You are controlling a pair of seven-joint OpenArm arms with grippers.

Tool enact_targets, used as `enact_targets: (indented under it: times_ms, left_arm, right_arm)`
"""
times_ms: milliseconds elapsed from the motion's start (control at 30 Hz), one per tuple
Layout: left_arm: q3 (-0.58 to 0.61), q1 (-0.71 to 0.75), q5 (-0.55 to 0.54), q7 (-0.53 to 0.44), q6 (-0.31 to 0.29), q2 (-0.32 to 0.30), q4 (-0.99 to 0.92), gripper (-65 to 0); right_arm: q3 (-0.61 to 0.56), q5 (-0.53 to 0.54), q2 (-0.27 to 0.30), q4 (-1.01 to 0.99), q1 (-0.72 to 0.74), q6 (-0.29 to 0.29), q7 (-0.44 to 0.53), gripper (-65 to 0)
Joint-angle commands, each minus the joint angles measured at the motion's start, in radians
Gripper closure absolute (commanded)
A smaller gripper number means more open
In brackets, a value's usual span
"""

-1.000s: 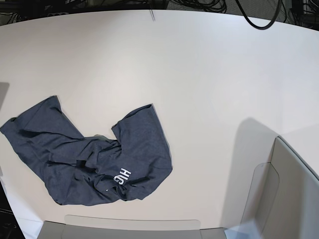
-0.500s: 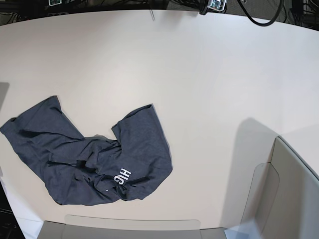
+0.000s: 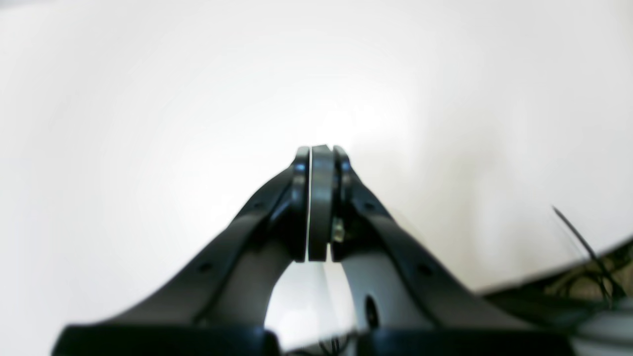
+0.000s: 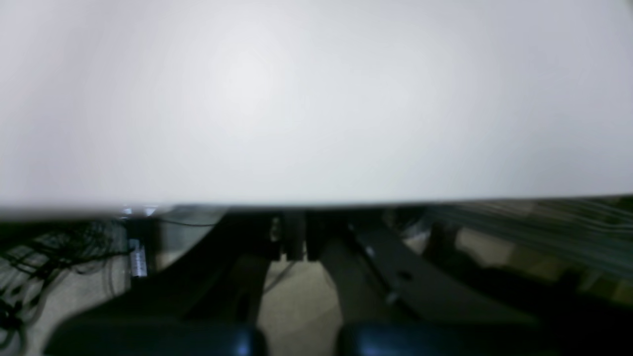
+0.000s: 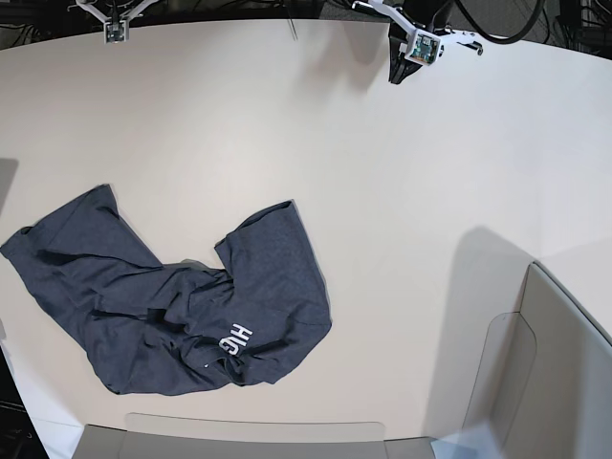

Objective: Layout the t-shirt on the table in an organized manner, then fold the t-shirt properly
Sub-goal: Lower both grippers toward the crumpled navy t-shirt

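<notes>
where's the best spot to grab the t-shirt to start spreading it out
Probably the t-shirt at the loose flap sticking out toward the far side, approached from above. That edge lies flat and single on the table, away from the bunched folds in the middle.

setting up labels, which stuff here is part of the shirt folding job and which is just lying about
Job:
- t-shirt, crumpled
- table
- left tool, shut
- right tool, shut

Lying about:
- grey panels
- black cable
</notes>
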Motion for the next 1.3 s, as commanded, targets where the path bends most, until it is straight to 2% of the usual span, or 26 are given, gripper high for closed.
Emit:
enact_targets:
  times_ms: [0,133,300,400,600,800,1033,1133,1267]
  left_arm:
    - [0.001,-0.014,-0.001,-0.023,-0.002,0.001,0.019,0.0]
    - [0.033,-0.08,-0.001,0.006,-0.003,-0.001,0.019,0.0]
    - [0.07,-0.176,-0.001,0.189,-0.003,0.004,0.019,0.0]
    - [0.082,-0.221,-0.001,0.244,-0.003,0.006,0.019,0.0]
    - [0.082,-0.227,-0.001,0.252,-0.003,0.006,0.019,0.0]
    - [0.083,-0.219,-0.001,0.252,-0.003,0.006,0.017,0.0]
    - [0.083,-0.227,-0.003,0.243,-0.003,0.006,0.017,0.0]
    - [0.083,-0.261,-0.003,0.246,-0.003,0.018,0.019,0.0]
    - [0.085,-0.293,-0.003,0.25,-0.003,0.038,0.019,-2.3]
  right_arm:
    - [0.011,-0.027,0.01,0.052,0.041,-0.027,0.215,-0.2]
    - [0.012,-0.029,-0.004,0.072,0.091,-0.027,0.215,-0.2]
    - [0.028,-0.029,-0.005,0.196,0.039,-0.029,0.217,-0.2]
    - [0.069,-0.029,-0.033,0.242,-0.013,-0.029,0.217,-0.2]
    - [0.16,-0.029,-0.054,0.248,-0.1,-0.027,0.217,-0.2]
    - [0.167,-0.027,-0.054,0.256,-0.153,-0.026,0.221,-0.2]
    - [0.123,-0.034,-0.054,0.262,-0.011,-0.026,0.215,-0.3]
    - [0.086,-0.081,-0.064,0.267,0.087,-0.029,0.209,-0.6]
    - [0.043,-0.166,-0.134,0.257,0.269,-0.029,0.06,-0.7]
